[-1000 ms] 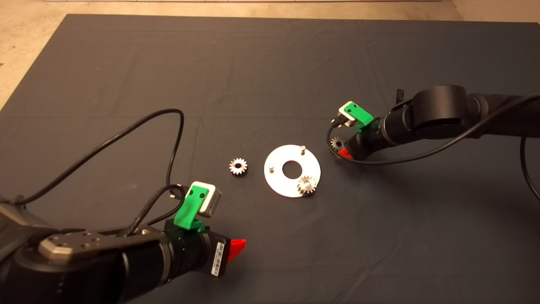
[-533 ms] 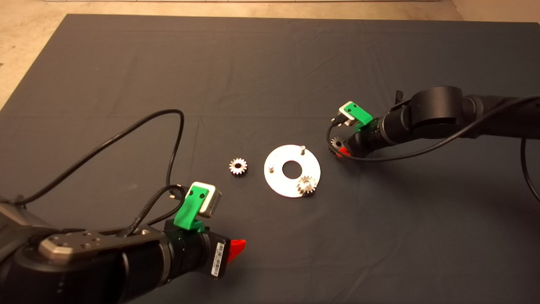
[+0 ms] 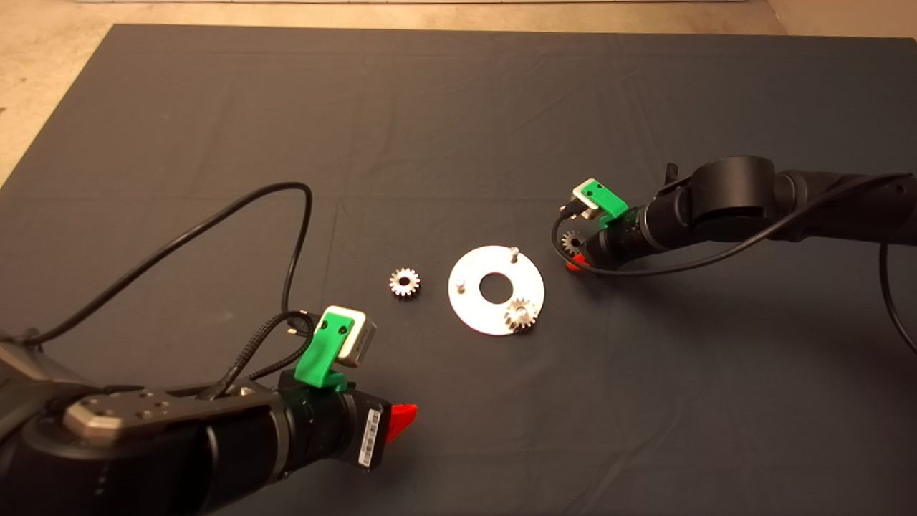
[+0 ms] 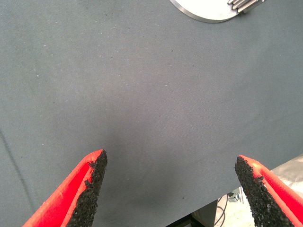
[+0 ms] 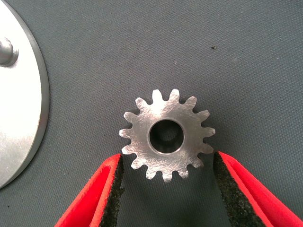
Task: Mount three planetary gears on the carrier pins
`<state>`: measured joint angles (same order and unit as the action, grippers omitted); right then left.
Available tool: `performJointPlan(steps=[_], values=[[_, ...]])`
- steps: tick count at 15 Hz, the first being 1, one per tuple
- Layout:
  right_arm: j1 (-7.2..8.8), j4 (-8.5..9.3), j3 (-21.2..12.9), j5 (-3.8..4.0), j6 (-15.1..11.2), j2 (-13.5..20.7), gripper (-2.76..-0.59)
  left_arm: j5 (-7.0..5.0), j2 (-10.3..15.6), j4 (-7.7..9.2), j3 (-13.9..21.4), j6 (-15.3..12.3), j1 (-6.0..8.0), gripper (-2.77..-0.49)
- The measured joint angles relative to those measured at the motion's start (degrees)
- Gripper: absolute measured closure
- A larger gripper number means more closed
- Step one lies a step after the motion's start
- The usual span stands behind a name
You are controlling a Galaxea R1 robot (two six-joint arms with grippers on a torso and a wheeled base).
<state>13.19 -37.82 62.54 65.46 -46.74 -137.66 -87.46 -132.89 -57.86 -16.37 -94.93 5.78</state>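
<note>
Left gripper (image 3: 405, 419): parked low at the counter's near left, fingers (image 4: 90, 189) wide apart over bare mat, clear of the work.
Loose gear (image 3: 405, 282): flat, just left of the disc (image 3: 473, 315), waiting.
Disc: one gear (image 3: 521, 314) seated; two pins (image 3: 462, 285) bare.
Right gripper (image 5: 165, 189): fingers apart, straddling the third gear (image 5: 166, 135), likely about to pinch it.

A robotics lab bench: a dark-covered table (image 3: 458, 107) on a bare floor (image 3: 43, 72), with two cabled arms, small gears (image 3: 405, 282) and a metal disc (image 3: 473, 308).
</note>
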Motion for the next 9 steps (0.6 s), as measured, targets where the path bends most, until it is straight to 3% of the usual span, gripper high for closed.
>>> performJointPlan(steps=[2,3,4,9], values=[[0.00,0.00,0.0,-0.37,0.0,0.0,-1.37,0.00,0.1,0.01,0.0,0.0,0.15,-1.91],[0.00,0.00,0.0,-0.95,0.0,0.0,-1.37,0.00,0.1,0.04,0.0,0.0,0.17,-1.91],[0.00,0.00,0.2,-1.18,0.2,-0.1,-1.25,-0.02,0.1,0.09,0.0,0.0,0.15,-1.91],[0.01,-0.02,0.4,-1.27,0.4,-0.3,-1.22,0.00,0.1,0.17,0.0,0.0,0.17,-1.91]])
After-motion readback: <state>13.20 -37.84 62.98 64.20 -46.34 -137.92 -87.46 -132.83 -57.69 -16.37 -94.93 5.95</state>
